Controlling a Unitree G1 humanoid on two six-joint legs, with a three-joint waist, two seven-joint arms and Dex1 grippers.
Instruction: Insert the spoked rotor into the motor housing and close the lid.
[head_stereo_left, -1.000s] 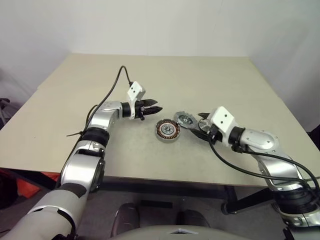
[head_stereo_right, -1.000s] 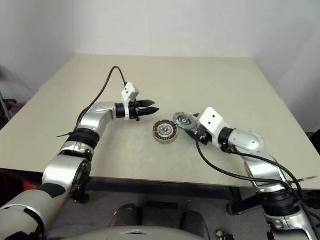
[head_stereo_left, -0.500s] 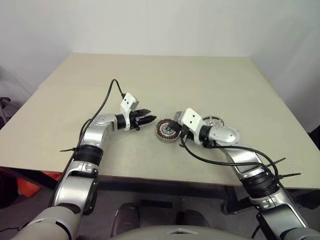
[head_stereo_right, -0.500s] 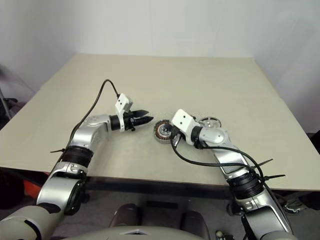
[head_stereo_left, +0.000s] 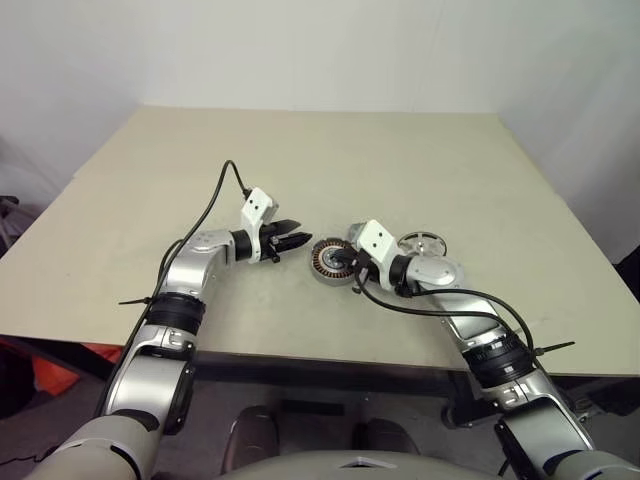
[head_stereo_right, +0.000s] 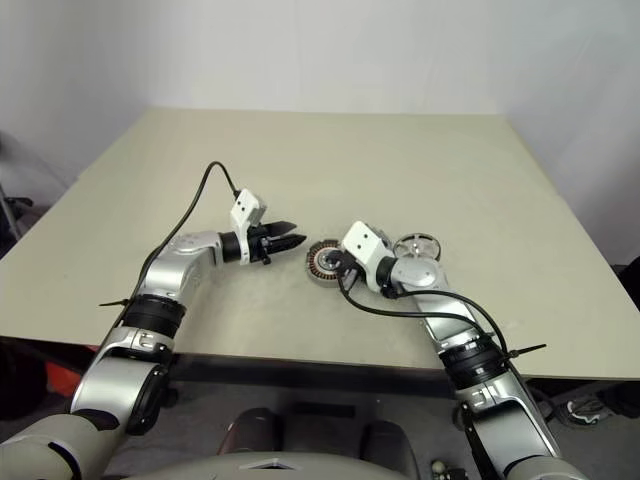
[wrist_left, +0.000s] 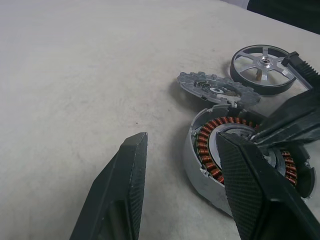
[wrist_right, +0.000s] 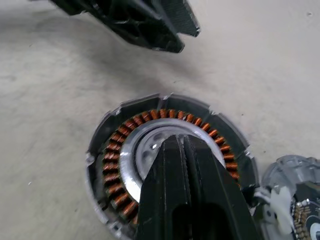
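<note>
Both hands point inward at the motor housing (head_stereo_left: 333, 261) on the tabletop (head_stereo_left: 420, 160): my right hand (wrist_right: 184, 150) pressed together over its centre, left hand (wrist_left: 182, 160) spread beside it. Left wrist view shows the lid (wrist_left: 217, 90) and spoked rotor (wrist_left: 263, 62) behind.

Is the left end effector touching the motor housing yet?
Apart. The right wrist view shows bare table between the left end effector and the motor housing.
</note>
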